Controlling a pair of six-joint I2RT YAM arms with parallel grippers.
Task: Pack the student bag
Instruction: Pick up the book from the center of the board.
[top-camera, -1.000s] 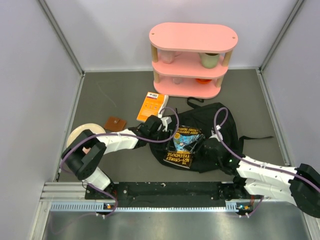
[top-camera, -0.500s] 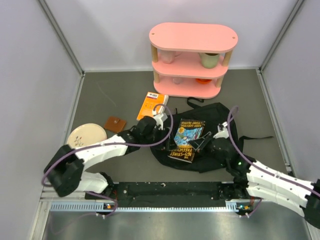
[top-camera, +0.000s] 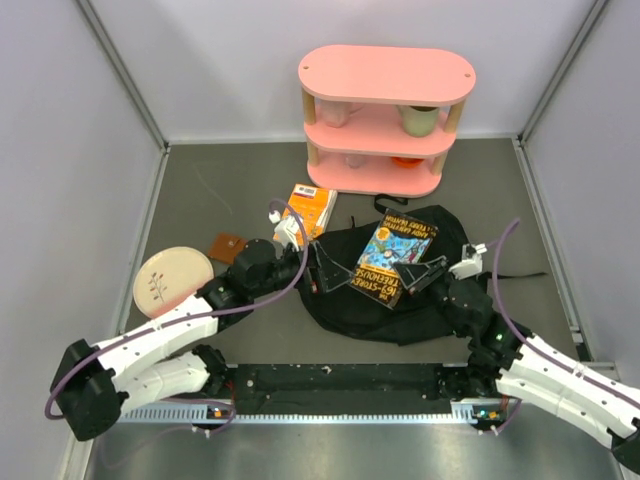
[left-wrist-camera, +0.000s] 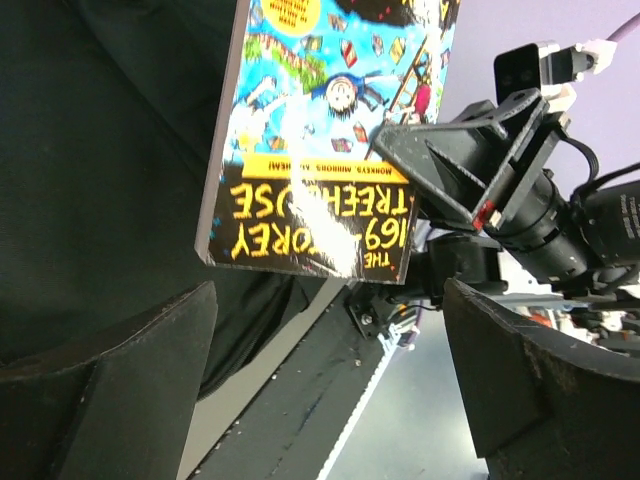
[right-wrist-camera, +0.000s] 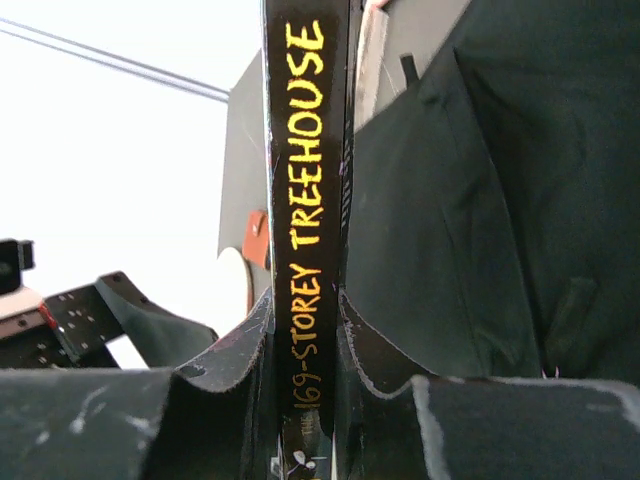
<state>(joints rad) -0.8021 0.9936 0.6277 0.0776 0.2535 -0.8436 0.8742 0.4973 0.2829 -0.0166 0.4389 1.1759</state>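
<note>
The student bag (top-camera: 360, 310) is a floppy black backpack lying flat mid-table. My right gripper (top-camera: 420, 272) is shut on a colourful "169-Storey Treehouse" book (top-camera: 393, 260), which hangs tilted above the bag. In the right wrist view its black spine (right-wrist-camera: 305, 200) is pinched upright between the fingers of that gripper (right-wrist-camera: 305, 340), with bag fabric (right-wrist-camera: 480, 200) behind. My left gripper (top-camera: 333, 270) stands open just left of the book, holding nothing. The left wrist view looks between its spread fingers (left-wrist-camera: 110, 380) up at the book cover (left-wrist-camera: 330, 150) and the bag (left-wrist-camera: 100, 150).
A pink three-tier shelf (top-camera: 385, 120) with a cup (top-camera: 420, 120) stands at the back. An orange book (top-camera: 305, 210), a brown leather square (top-camera: 231, 247) and a pale plate (top-camera: 172, 280) lie left of the bag. Grey walls close in both sides.
My right gripper has shut on the book and carried it up and to the right over the bag. My left gripper has let go, opened wide and risen.
</note>
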